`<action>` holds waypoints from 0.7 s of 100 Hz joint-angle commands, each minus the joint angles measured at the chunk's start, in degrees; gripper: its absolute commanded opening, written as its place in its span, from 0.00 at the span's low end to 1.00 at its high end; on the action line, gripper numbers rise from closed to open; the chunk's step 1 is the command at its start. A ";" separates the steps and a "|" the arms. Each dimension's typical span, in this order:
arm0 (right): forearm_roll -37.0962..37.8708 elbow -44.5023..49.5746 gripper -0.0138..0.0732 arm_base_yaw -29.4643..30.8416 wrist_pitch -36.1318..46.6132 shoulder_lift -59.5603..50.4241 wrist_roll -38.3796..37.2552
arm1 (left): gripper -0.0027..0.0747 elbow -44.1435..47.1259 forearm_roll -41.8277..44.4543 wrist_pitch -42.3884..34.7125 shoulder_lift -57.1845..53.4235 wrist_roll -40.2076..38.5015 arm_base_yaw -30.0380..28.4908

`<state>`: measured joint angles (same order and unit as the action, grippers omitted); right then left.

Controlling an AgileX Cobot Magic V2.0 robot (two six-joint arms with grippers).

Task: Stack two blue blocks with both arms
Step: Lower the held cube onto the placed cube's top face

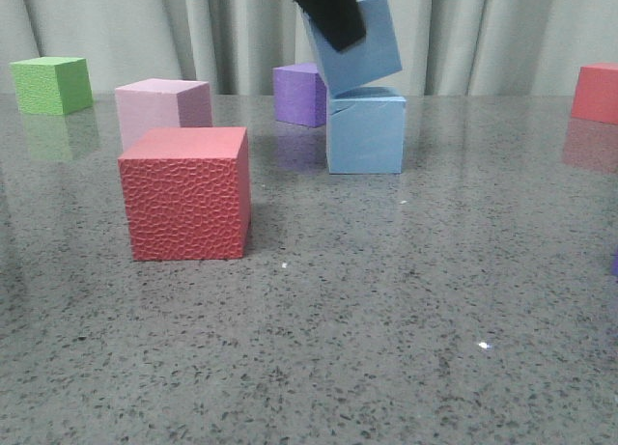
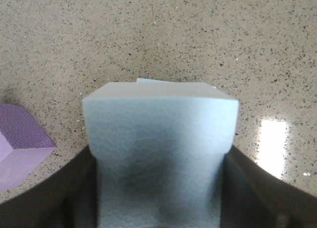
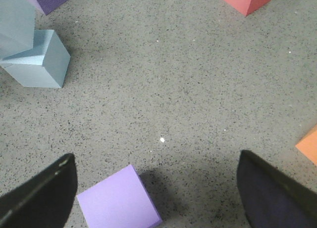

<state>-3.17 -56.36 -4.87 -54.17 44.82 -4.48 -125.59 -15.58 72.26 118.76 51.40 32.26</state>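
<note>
The left hand (image 2: 158, 208) clamps the upper blue block (image 1: 355, 41) tilted over the lower blue block (image 1: 365, 132) on the counter (image 1: 386, 310) — one corner touching, likely mid-placement; the right hand (image 3: 156, 198) hangs wide open — empty.

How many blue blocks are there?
2. One pale sky-blue foam cube sits on the grey speckled table; the other sky-blue foam cube is tilted on top, held in the left hand.

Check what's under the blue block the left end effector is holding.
The second blue block sits under it on the table. The held blue block is tilted, one lower edge touching. The left wrist view shows only a sliver beneath.
</note>
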 commanded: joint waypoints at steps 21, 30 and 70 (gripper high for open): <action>-0.05 -1.30 0.90 0.12 4.05 -0.19 0.25 | 0.27 -0.14 -2.22 0.81 -3.34 1.17 0.39; -0.05 -1.30 0.90 0.12 4.12 -0.19 0.25 | 0.27 -0.14 -2.22 0.81 -3.34 1.30 0.39; -0.05 -1.30 0.90 0.12 4.18 -0.19 0.25 | 0.27 -0.14 -2.22 0.81 -3.34 1.30 0.39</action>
<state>-3.26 -56.36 -4.87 -54.05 44.82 -4.48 -124.47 -15.97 71.91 118.76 52.80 32.26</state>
